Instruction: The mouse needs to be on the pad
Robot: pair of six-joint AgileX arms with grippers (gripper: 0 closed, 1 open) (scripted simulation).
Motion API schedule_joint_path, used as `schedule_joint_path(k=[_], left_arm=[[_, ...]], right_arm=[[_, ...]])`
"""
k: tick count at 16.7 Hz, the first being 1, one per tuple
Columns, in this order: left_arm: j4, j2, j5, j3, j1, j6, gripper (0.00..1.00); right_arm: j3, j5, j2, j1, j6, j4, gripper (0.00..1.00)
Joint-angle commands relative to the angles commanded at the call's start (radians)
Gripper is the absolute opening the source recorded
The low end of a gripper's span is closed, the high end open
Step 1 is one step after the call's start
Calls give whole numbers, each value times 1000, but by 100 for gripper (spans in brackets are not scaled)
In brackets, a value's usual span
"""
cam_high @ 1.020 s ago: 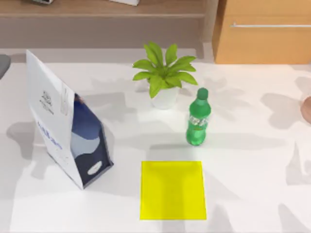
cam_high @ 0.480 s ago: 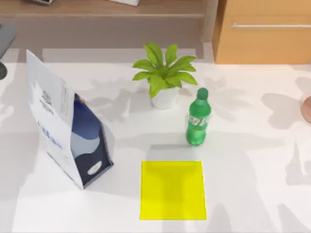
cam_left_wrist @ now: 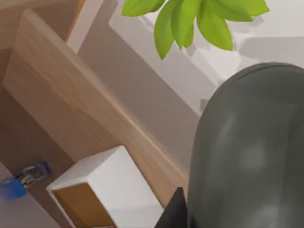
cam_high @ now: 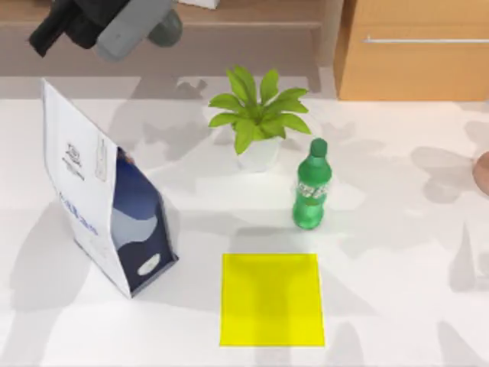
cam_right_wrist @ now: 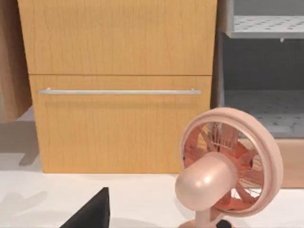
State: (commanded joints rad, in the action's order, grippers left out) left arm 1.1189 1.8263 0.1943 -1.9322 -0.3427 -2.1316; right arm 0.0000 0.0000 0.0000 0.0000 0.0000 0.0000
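Pad [cam_high: 272, 299] front centre, left jaws [cam_high: 46, 34] far corner

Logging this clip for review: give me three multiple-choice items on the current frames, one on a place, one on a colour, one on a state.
1. Where does the green bottle stand?
A. on the pad
B. on the table beyond the pad's far right corner
C. inside the paper bag

2. What colour is the pad?
A. yellow
B. navy
C. pink

3. What lies on the pad?
A. a fan
B. a plant
C. nothing

Answers:
1. B, the bottle is upright on the white table, clear of the pad's edge.
2. A, the square mat is plain bright yellow.
3. C, the top view shows its surface bare.
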Motion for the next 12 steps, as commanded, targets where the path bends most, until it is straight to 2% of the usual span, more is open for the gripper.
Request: schedule_joint_path(k=[3, 5, 9, 12], left_arm=[[22, 69, 32, 44, -184, -28, 0], [36, 118, 17, 104, -296, -51, 0], [38, 187, -89, 244, -472, -106, 0], [14, 208, -184, 320, -541, -139, 0]], right_arm=[[0, 0, 0, 0, 0, 0, 100], [0, 0, 0, 0, 0, 0, 100], [0, 0, 0, 0, 0, 0, 100], [0, 0, 0, 0, 0, 0, 100]])
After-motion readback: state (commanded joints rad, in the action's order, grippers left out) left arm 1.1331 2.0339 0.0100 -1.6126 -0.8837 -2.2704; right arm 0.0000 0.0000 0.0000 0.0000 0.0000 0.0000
